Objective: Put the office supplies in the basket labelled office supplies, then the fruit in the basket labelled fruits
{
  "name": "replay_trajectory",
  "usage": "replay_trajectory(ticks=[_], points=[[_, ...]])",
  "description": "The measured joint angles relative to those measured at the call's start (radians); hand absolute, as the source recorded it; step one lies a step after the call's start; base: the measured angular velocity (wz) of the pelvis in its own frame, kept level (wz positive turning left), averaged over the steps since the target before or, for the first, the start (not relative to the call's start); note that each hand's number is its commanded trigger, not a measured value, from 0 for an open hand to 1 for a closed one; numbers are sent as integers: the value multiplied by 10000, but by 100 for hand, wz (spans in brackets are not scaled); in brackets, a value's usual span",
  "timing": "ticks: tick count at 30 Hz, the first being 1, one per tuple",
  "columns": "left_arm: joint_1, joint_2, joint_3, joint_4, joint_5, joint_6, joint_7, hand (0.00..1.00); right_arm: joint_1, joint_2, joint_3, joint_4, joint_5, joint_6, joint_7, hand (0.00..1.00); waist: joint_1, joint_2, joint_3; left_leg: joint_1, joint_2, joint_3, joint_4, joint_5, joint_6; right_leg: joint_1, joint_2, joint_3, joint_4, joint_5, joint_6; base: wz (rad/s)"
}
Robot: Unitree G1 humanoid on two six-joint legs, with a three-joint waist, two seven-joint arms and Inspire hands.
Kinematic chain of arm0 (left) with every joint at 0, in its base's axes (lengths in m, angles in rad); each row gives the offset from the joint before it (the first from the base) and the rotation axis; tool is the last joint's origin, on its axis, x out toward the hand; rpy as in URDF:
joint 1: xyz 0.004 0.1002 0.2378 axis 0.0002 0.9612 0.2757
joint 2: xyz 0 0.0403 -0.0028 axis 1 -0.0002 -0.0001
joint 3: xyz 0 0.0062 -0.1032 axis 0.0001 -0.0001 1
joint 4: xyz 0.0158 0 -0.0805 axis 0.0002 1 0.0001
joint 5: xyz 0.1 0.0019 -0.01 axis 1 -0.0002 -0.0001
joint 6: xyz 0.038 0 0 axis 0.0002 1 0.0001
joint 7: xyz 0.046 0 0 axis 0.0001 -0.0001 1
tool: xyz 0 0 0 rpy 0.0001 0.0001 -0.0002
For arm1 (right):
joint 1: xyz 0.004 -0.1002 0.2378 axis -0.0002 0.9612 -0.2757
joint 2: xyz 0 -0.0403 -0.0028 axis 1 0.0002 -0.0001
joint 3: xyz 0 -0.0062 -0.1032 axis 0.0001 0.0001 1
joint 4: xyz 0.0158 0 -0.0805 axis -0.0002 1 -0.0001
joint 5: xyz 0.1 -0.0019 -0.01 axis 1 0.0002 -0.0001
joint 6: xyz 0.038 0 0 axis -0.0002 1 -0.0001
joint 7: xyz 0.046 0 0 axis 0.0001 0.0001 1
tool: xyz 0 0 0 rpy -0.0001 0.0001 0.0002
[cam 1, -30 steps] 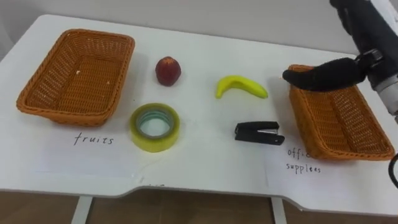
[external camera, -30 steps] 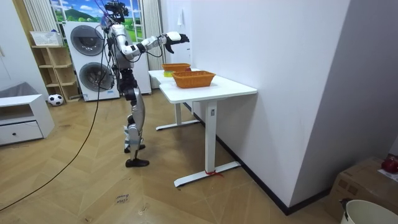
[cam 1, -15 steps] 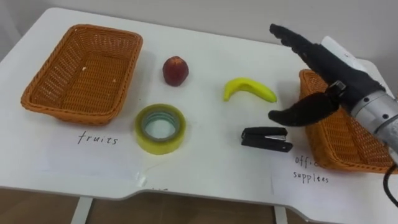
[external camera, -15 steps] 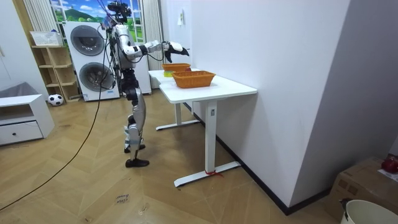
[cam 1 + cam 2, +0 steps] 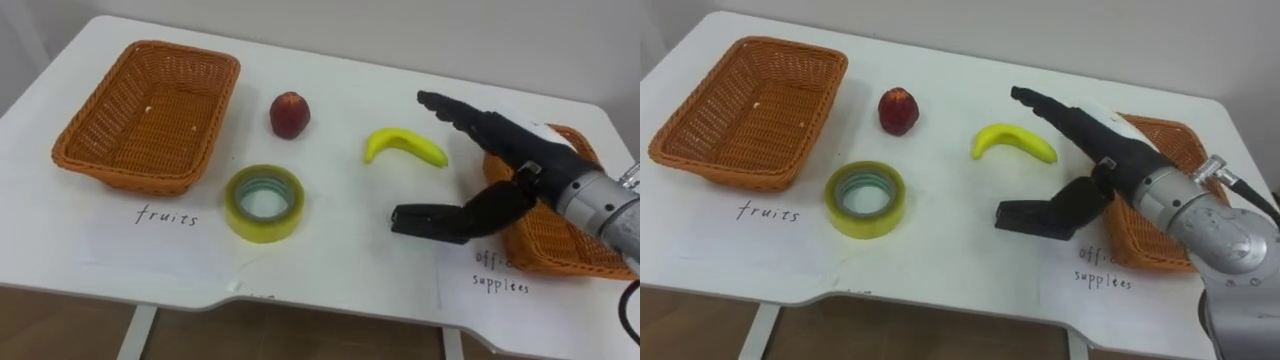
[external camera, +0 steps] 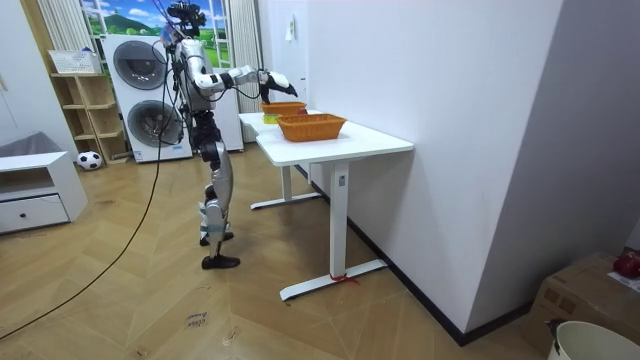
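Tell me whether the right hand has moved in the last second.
Yes. The right hand moved left and nearer, from over the right basket's far corner to beside it.

Bright, even light falls on the white table (image 5: 340, 80), casting only soft, faint shadows.

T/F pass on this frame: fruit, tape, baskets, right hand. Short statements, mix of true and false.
1. The apple is in the fruits basket. False: it lies on the table, beside that basket.
2. The banana lies on the table, outside both baskets. True.
3. The right hand is open, fingers straight. True.
4. The tape roll lies in a basket. False: it lies on the table, in front of the apple.
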Motion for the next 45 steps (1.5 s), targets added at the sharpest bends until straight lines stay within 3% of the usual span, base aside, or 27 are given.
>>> replay_trajectory(ticks=[6, 15, 24, 30, 37, 45], points=[[-16, 67, -74, -119, 0, -1, -77, 0, 0, 2, 342, 539, -81, -1, 563, 0, 2, -67, -45, 16, -6, -30, 22, 1, 1, 51, -6, 1, -4, 0, -1, 3], [-96, 89, -122, -110, -26, -1, -190, 0, 0, 18, 346, 773, -333, -3, 699, 0, 39, 35, 66, 24, -4, -35, -9, 1, 1, 77, -7, -17, -18, 0, 0, 1], [-255, 35, -132, -241, 33, -2, -203, 0, 70, 249, 588, 809, -1369, 4, 859, 0, 220, 12, 31, -9, 2, -24, -36, 1, 0, 7, 0, -31, -13, 0, 0, -1], [-287, 12, -280, -629, 27, 4, -401, 0, 264, 654, 657, 826, -1805, 8, 958, 0, 275, 10, -2, 38, -7, -31, 5, 2, 1, 14, -12, 26, -12, 0, 0, 0], [-234, -141, -500, -1031, 12, 1, -425, 0, 285, 909, 654, 1095, -2586, 18, 642, 0, 243, 169, 35, 22, -7, -39, 17, 4, 1, 18, -11, 43, -12, 0, 1, 0], [-221, -133, -685, -1042, 16, 0, -329, 0, 289, 1073, 702, 1233, -3656, 153, 454, 0, 248, 194, 44, -12, -7, -40, 25, 4, 1, 11, -8, 10, 3, 0, 0, 0]])
